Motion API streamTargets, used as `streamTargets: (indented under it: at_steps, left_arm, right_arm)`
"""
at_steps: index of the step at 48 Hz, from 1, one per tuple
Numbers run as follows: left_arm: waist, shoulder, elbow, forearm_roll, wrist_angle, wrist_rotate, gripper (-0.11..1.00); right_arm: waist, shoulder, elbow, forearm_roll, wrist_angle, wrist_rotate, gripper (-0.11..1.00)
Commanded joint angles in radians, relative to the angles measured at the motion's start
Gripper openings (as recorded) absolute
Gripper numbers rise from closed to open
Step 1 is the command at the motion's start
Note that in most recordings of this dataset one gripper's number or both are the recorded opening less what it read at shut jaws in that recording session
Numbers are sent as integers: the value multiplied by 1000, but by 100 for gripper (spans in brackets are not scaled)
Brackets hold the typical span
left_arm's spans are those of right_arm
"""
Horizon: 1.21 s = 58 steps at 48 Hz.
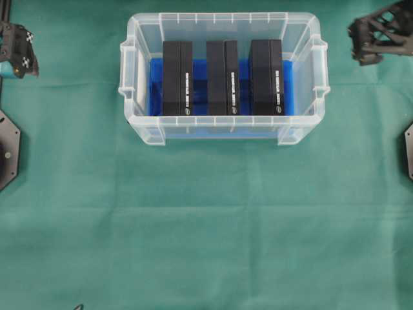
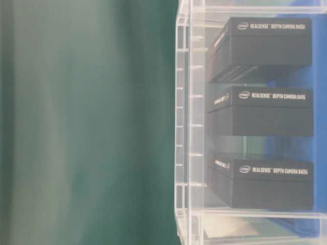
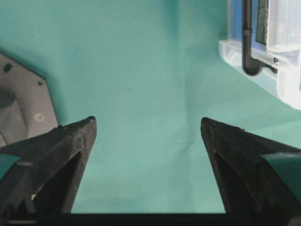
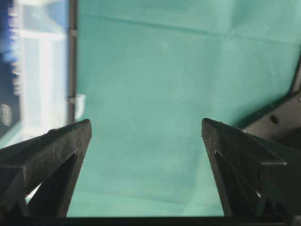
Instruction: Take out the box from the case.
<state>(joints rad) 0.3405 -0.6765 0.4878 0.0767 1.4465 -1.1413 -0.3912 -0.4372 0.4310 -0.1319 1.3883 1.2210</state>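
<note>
The case (image 1: 222,19), a clear plastic bin with a blue floor, stands at the back middle of the table. Three black boxes stand side by side inside it: left (image 1: 177,77), middle (image 1: 223,77), right (image 1: 266,76). The table-level view shows them through the case wall (image 2: 191,127), each lettered in white (image 2: 271,109). My left gripper (image 3: 148,125) hangs open over bare cloth, well left of the case (image 3: 263,70). My right gripper (image 4: 146,125) is open too, to the right of the case (image 4: 42,70). Neither touches anything.
A green cloth (image 1: 206,226) covers the table. Dark arm base plates sit at the left edge (image 1: 8,152) and right edge (image 1: 408,152). The left arm (image 1: 19,55) and right arm (image 1: 377,35) stay at the back corners.
</note>
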Motion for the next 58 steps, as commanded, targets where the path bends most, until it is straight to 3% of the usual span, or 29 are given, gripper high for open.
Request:
streamTargets:
  at_steps: [1, 12, 38, 58]
  left_arm:
    - [3, 2, -28, 0, -2, 5, 93]
    - [3, -5, -26, -2, -2, 5, 93]
    - [3, -5, -25, -2, -2, 6, 93]
    - [3, -6, -25, -2, -2, 9, 93]
  right_arm:
    - [9, 37, -60, 0, -5, 0, 95]
    - [31, 167, -172, -2, -38, 3, 95]
    - [129, 397, -362, -5, -120, 129, 95]
    - [155, 557, -561, -3, -127, 133, 95]
